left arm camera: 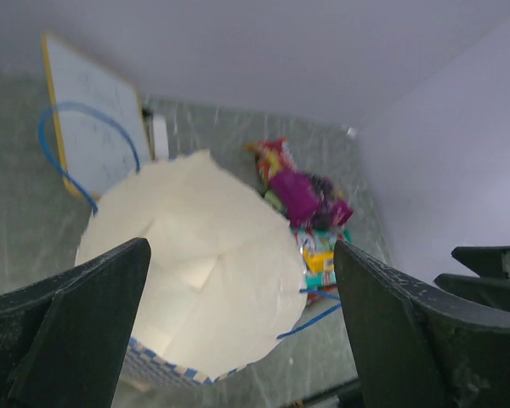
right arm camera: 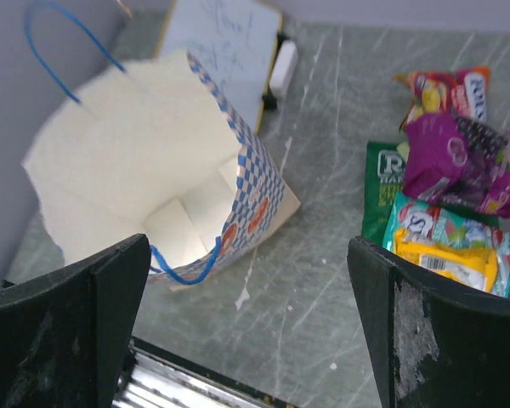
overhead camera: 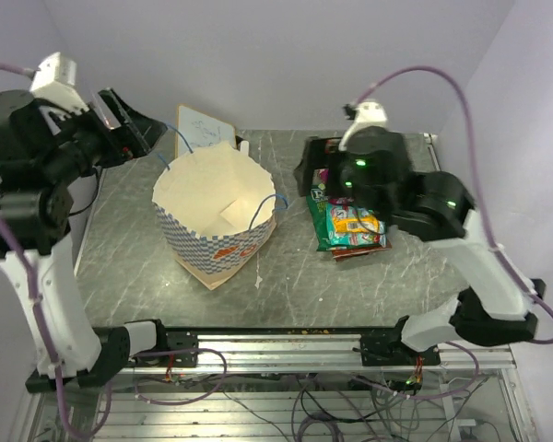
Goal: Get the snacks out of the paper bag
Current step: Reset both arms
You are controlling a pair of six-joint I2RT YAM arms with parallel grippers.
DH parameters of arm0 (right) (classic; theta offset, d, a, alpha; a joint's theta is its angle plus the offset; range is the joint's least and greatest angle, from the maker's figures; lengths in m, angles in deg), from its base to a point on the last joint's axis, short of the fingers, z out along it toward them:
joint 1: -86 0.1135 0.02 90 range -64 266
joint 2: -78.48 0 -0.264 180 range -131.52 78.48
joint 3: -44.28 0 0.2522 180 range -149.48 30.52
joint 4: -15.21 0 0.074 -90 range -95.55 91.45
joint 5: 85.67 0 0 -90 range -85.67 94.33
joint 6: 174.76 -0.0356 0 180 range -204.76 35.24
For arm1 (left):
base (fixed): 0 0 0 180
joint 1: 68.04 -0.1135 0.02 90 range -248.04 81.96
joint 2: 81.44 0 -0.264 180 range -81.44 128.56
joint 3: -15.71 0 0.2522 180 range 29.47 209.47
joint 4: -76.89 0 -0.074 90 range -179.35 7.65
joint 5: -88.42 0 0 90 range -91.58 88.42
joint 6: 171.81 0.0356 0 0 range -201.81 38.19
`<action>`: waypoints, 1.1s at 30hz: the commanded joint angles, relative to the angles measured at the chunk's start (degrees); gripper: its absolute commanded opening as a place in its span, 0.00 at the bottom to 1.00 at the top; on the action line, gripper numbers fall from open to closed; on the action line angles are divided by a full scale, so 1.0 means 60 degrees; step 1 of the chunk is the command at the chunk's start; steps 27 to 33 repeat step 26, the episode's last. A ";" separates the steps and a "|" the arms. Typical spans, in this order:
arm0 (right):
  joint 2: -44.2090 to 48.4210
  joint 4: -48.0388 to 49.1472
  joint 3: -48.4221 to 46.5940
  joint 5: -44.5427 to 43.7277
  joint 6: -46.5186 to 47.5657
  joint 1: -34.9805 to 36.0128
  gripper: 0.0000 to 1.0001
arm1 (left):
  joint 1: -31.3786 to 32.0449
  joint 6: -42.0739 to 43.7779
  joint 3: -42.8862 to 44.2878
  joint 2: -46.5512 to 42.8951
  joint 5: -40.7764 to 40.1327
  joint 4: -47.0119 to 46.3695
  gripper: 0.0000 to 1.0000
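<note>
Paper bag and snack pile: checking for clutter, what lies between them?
Between paper bag and snacks: bare tabletop, one white scrap; right wrist view.

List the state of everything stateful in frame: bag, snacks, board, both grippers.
Blue-and-white checkered cream paper bag: standing, mouth open, no packet visible inside.
Glossy coloured snack packets: out of the bag, piled on the grey table to its right.
Left gripper: open, empty, raised near the bag.
Right gripper: open, empty, raised near the snack pile.
Scribbled white board: behind the bag, untouched.
</note>
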 commanded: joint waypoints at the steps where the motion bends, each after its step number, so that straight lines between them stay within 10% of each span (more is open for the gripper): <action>1: 0.1375 0.1243 0.0224 -0.0539 0.0589 -0.0032 1.00 | -0.0055 0.0915 0.0963 -0.0722 -0.0069 -0.0985 0.99; 17: 0.1623 0.1258 -0.0896 -0.2035 0.0970 -0.0039 1.00 | 0.3779 0.3064 0.2261 -0.0893 -0.4252 0.0219 0.98; 33: 0.1718 0.1566 -0.0600 -0.2161 0.1057 -0.0037 1.00 | 0.3905 0.2101 0.0946 -0.1497 -0.4458 -0.0966 0.98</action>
